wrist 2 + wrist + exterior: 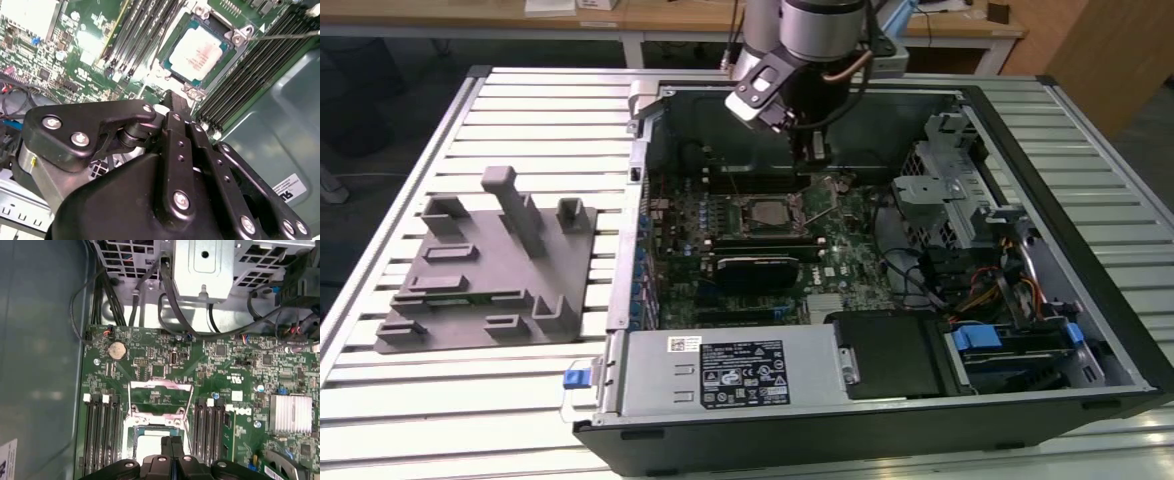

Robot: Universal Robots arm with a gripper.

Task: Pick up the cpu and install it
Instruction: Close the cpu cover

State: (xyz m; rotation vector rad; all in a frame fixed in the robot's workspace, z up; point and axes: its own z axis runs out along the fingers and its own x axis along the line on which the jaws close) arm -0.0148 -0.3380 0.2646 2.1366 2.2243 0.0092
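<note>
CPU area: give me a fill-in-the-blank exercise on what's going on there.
On the motherboard, the cpu lies in its ____. The gripper hangs above it, fingers ____. The grey tray stands outside the computer case, toward the exterior view's ____. Missing: socket; shut; left.

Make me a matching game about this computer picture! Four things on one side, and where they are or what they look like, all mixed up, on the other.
1 cpu
2 grey tray
3 claw
4 coin battery

A beside the computer case
B round, on the green board
C sitting in the socket
D black, over the socket

Pairs: 1-C, 2-A, 3-D, 4-B
</note>
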